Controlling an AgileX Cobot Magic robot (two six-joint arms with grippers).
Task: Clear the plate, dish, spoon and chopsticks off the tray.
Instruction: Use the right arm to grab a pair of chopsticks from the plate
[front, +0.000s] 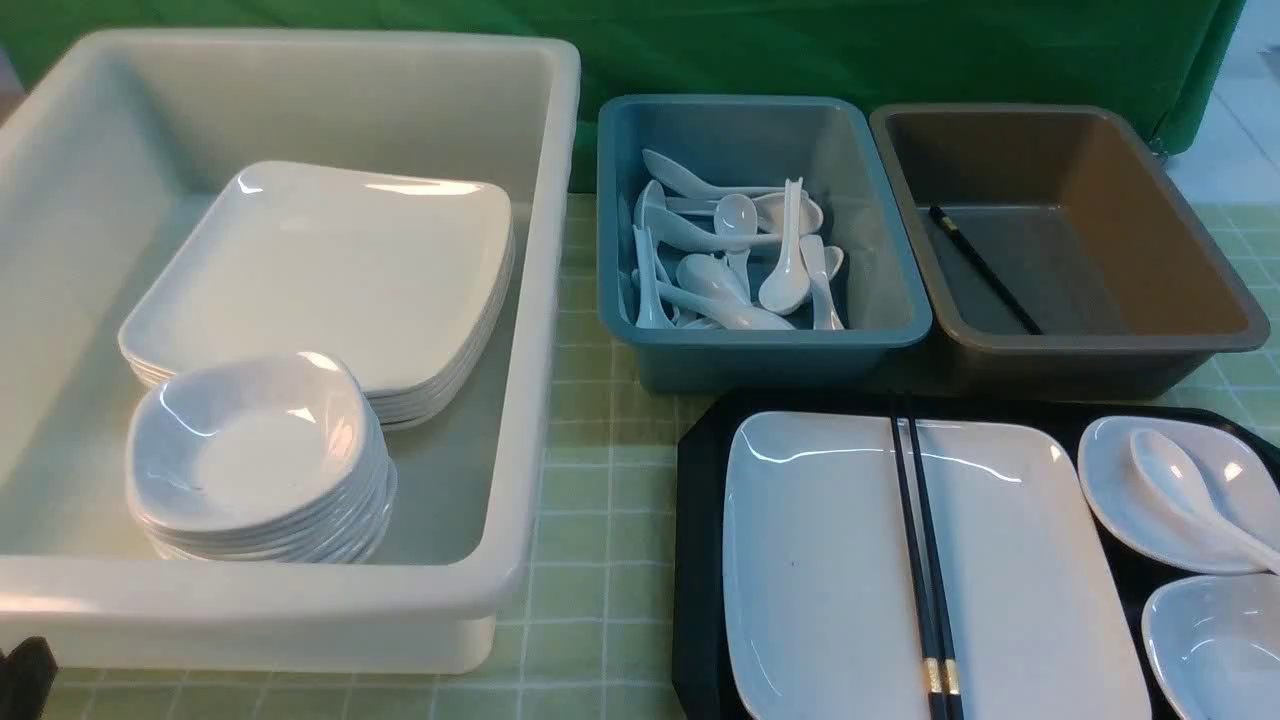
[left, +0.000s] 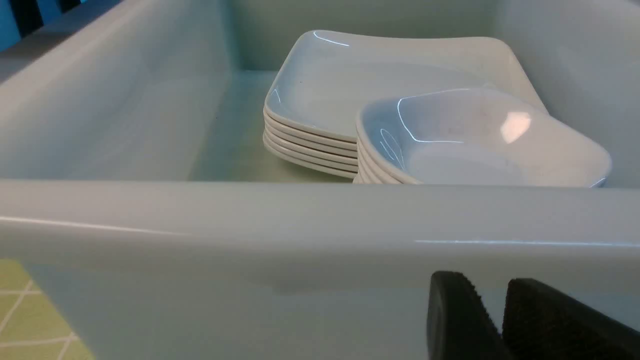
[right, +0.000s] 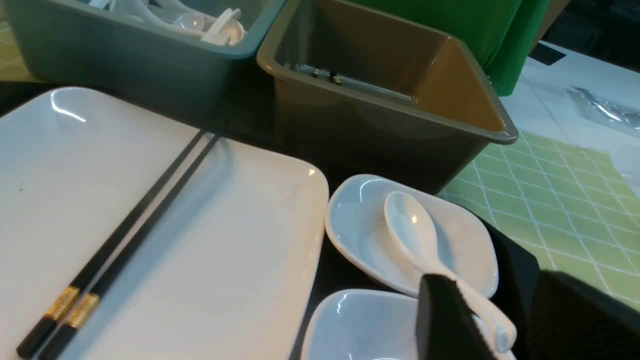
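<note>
Tray (front: 700, 560) sits near right, holding plate (front: 820, 580) with chopsticks (front: 925, 560) laid across its middle, gold bands at near end. Right of plate are far dish (front: 1120, 500) and near dish (front: 1210, 640); spoon (front: 1180, 490) lies in far dish. Right gripper (right: 495, 300) is partly open, holding nothing. Left gripper (left: 492, 287) is just outside white tub (left: 200, 235), fingers narrowly apart, empty.

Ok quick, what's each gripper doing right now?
Left gripper: slightly open, holding nothing.
Right gripper: partly open, holding nothing.
</note>
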